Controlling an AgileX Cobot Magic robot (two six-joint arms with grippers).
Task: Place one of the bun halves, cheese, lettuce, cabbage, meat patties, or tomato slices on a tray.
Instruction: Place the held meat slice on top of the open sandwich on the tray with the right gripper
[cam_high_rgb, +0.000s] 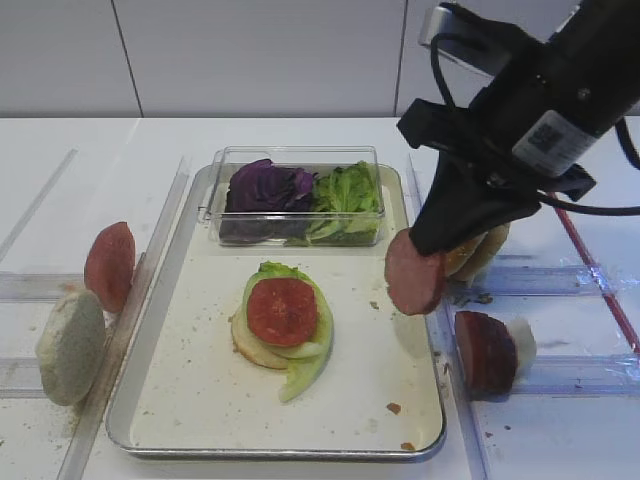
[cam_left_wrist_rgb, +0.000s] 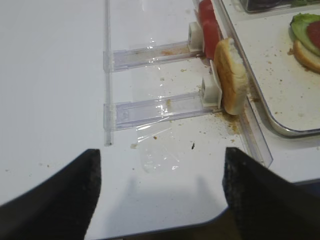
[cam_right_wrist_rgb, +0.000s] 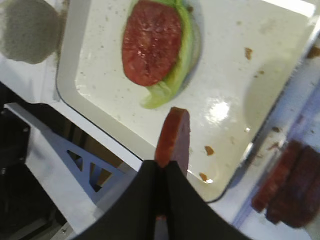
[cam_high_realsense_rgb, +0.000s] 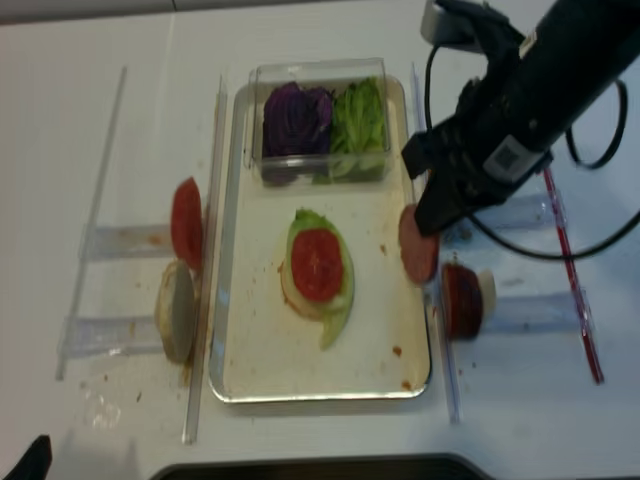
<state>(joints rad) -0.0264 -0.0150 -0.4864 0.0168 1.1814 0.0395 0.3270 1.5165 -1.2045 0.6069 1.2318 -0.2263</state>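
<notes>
The tray (cam_high_rgb: 420, 440) holds a bun half (cam_high_rgb: 255, 350), lettuce (cam_high_rgb: 305, 365) and tomato slice (cam_high_rgb: 282, 311). Beyond, at its right rim, the right hand (cam_right_wrist_rgb: 165, 167) pinches a meat patty (cam_high_rgb: 415, 275) edgewise; released there, it could roll onto the worktop (cam_high_rgb: 560, 440).

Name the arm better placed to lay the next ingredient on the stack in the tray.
Right. The right gripper is shut on a meat patty, held over the tray's right edge near the stack's tomato slice. The left gripper is open, empty, left of the tray.
</notes>
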